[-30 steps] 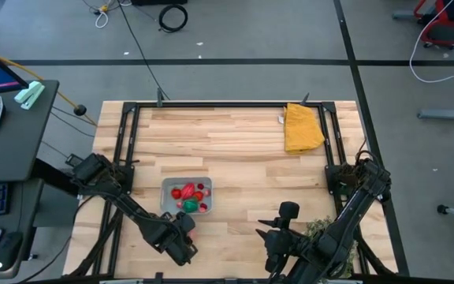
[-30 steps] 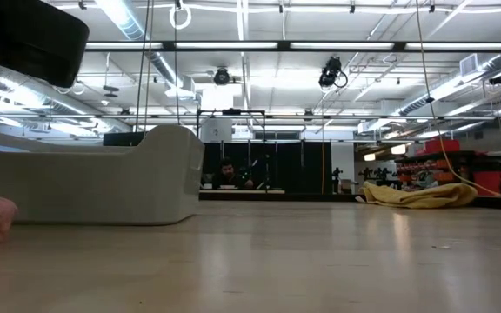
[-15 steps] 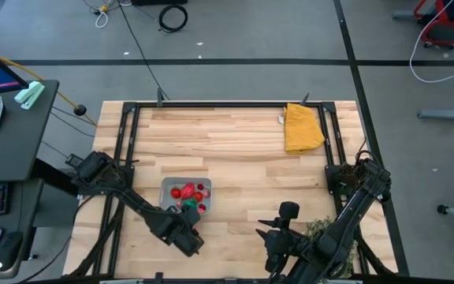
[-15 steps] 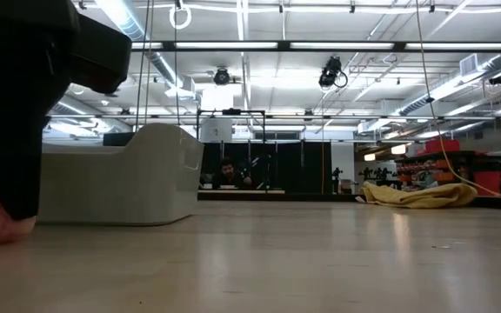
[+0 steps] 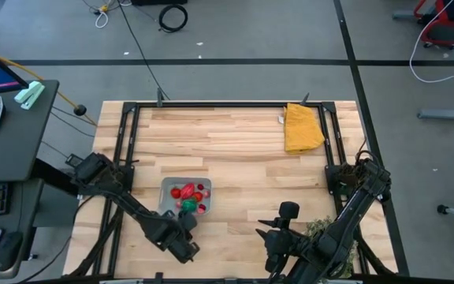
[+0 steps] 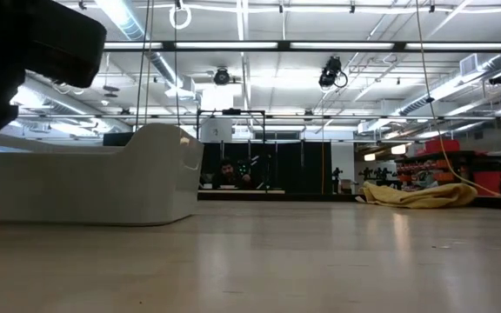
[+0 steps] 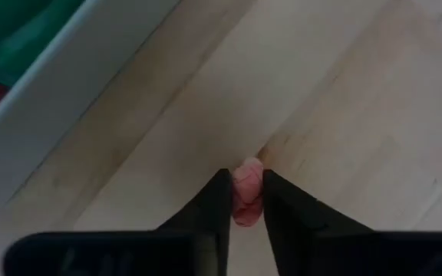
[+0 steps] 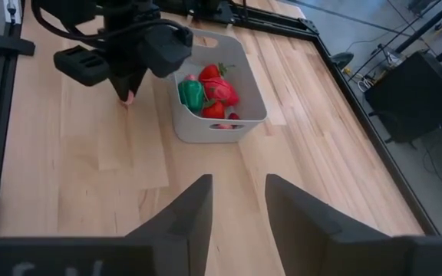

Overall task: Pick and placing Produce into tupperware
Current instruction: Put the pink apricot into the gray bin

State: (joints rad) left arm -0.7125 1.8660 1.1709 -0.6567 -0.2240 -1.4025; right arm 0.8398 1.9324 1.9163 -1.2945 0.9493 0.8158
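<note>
The tupperware [image 5: 186,196] stands left of the table's middle, toward the near edge, and holds red, pink and green produce [image 8: 209,93]. One small pink piece [image 7: 246,192] is outside it, just off its near wall [image 7: 67,84]. My left gripper [image 7: 245,180] is shut on that piece, close to the table top; the right wrist view shows it [image 8: 129,93] from the right side. My right gripper [image 8: 236,203] is open and waits near the near edge, right of the container, touching nothing. My left gripper pinches the small pink piece [image 7: 245,201] between its two fingers [image 7: 215,201], coming from above and pointing down. The piece's end [image 8: 129,100] sticks out below the fingertips, at the table top. Whether it rests on the wood or hangs just above it, I cannot tell.
A yellow folded cloth [image 5: 302,128] lies at the far right corner. A bushy green plant [image 5: 321,229] sits by my right arm near the near edge. Bare wood stretches between the container and the cloth. A black frame [image 5: 227,104] borders the table.
My left gripper closed on the pink piece that lay on the table in front of the container. It then shifted a little toward the table's left edge, and the piece went with it.
</note>
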